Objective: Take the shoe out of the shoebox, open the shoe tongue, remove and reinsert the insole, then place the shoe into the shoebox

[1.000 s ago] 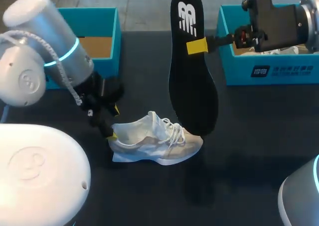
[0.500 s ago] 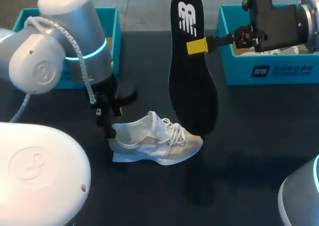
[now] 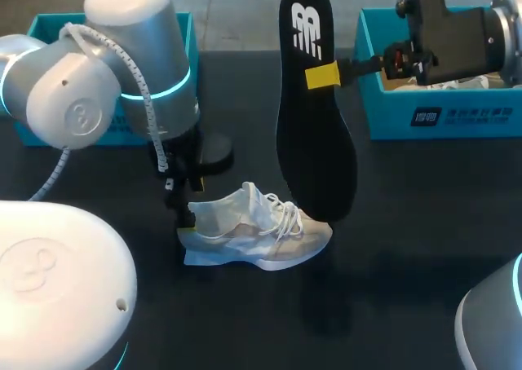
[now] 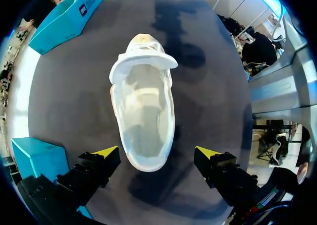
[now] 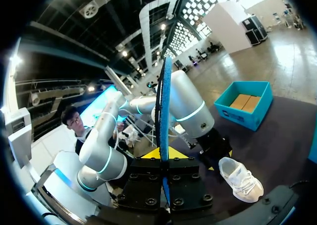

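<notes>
Left box (image 3: 186, 36): teal, at the far left of the table (image 3: 408, 223), partly hidden behind the left arm (image 3: 139, 77). In the right wrist view this box (image 5: 237, 117) shows cardboard inside.

Left gripper (image 3: 186, 215): low over the table at the shoe's heel, pointing down. Left wrist view: left gripper (image 4: 157, 152) is spread wide, one yellow tip on each side of the heel, with a visible gap on both sides. It grips nothing.

Shoe (image 3: 257, 227): white sneaker, out of the box, standing on its sole on the black table, roughly mid-table, heel to the left and toe to the right. From the left wrist, the shoe (image 4: 143, 111) has a wide open mouth and the tongue is pushed forward toward the toe. It also shows small below the right gripper, on the table (image 5: 240, 178).

Insole (image 3: 314, 142): black, held upright in the air with the logo end up. Its lower end overlaps the shoe's forefoot in the head view; contact cannot be told.

Right gripper (image 3: 324, 75): comes in from the right and is clamped on the insole's upper part. Right wrist view: the insole (image 5: 163, 111) stands edge-on between the closed yellow tips of the right gripper (image 5: 163, 153).

Right shoebox (image 3: 440, 117): teal, at the far right of the table, behind the right arm (image 3: 457, 32), well apart from the shoe.
</notes>
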{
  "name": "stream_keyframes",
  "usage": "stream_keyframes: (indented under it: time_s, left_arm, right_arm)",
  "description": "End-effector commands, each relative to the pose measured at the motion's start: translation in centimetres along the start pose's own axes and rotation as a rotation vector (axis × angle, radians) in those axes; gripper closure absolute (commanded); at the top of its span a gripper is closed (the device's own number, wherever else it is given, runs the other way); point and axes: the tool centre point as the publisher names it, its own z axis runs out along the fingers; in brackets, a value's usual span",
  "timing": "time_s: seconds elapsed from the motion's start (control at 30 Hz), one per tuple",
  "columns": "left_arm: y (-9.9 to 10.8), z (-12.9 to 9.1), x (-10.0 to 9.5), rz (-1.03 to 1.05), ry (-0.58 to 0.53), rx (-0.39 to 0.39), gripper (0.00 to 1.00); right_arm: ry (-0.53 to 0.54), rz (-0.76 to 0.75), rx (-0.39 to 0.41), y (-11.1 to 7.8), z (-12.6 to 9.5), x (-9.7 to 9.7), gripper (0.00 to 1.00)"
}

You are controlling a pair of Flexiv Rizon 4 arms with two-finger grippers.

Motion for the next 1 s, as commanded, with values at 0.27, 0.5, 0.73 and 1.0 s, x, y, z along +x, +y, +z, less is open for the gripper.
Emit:
stream_keyframes:
  time_s: [0.27,0.5,0.73,1.0]
  left_arm:
    - [-0.18,-0.12,0.25,0.008,-0.005,-0.007,0.00]
    - [-0.18,-0.12,0.25,0.008,-0.005,-0.007,0.00]
    - [-0.18,-0.12,0.25,0.008,-0.005,-0.007,0.00]
    - [-0.60,-0.35,-0.40,0.005,-0.017,0.034,0.00]
  right_arm:
    - [0.000,0.002,0.006,0.36,0.43,-0.16,1.00]
    - [0.000,0.002,0.006,0.36,0.43,-0.16,1.00]
    - [0.000,0.002,0.006,0.36,0.43,-0.16,1.00]
    - [0.000,0.002,0.006,0.36,0.43,-0.16,1.00]
